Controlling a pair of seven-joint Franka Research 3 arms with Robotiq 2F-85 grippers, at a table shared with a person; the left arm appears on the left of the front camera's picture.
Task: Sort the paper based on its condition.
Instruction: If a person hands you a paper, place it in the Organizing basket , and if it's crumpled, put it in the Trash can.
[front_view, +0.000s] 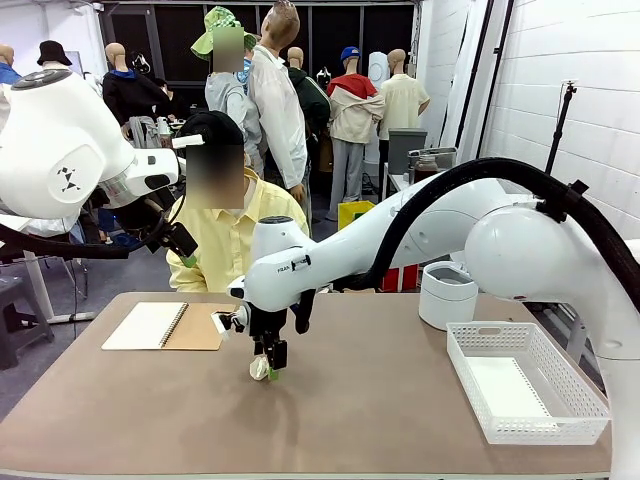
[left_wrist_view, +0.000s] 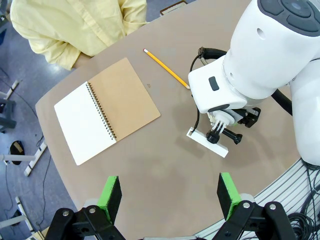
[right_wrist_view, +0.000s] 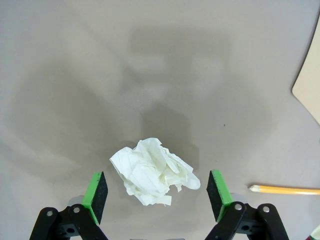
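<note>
The right claw (right_wrist_view: 156, 197) stands spread just above the brown bench (right_wrist_view: 100, 75), a crumpled paper (right_wrist_view: 152, 172) lying between its pads, untouched. The left claw (left_wrist_view: 170, 197), also spread, hovers high over an open notebook (left_wrist_view: 107, 110).

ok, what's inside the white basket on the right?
One flat white sheet lies on the floor of the white basket. The near wall hides the sheet's front edge, so anything lying low there can't be seen.
</note>
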